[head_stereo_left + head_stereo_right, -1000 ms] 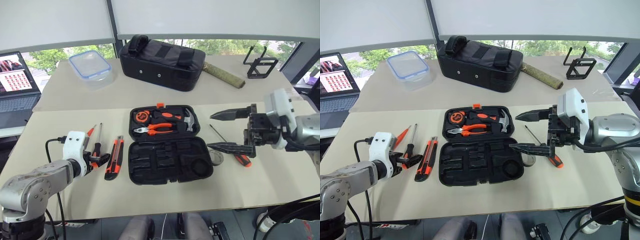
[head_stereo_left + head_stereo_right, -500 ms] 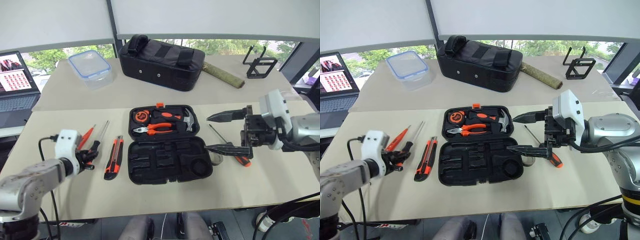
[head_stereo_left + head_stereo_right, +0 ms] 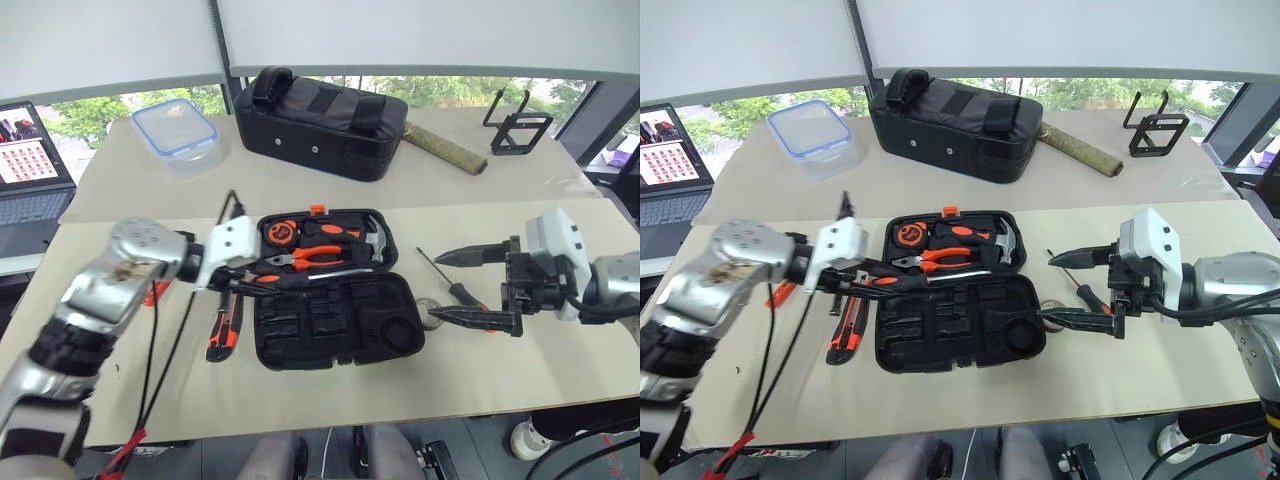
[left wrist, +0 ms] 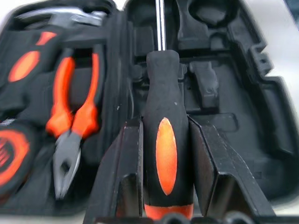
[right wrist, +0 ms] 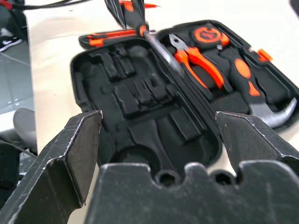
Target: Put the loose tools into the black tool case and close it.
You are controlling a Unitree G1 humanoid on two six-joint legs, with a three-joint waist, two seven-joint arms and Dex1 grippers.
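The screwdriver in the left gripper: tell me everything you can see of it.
The screwdriver has a black handle with an orange oval inlay and a slim bare metal shaft. The left gripper is shut on its handle. It is held over the open black tool case, its shaft lying along the hinge line between the two halves.

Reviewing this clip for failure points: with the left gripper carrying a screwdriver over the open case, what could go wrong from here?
1. The left gripper holds the screwdriver low on its handle; it might slip or pivot.
2. Its shaft hovers near the pliers, so it could snag them instead of reaching a slot in the black tool case.
3. The open right gripper waits close to the case's edge.
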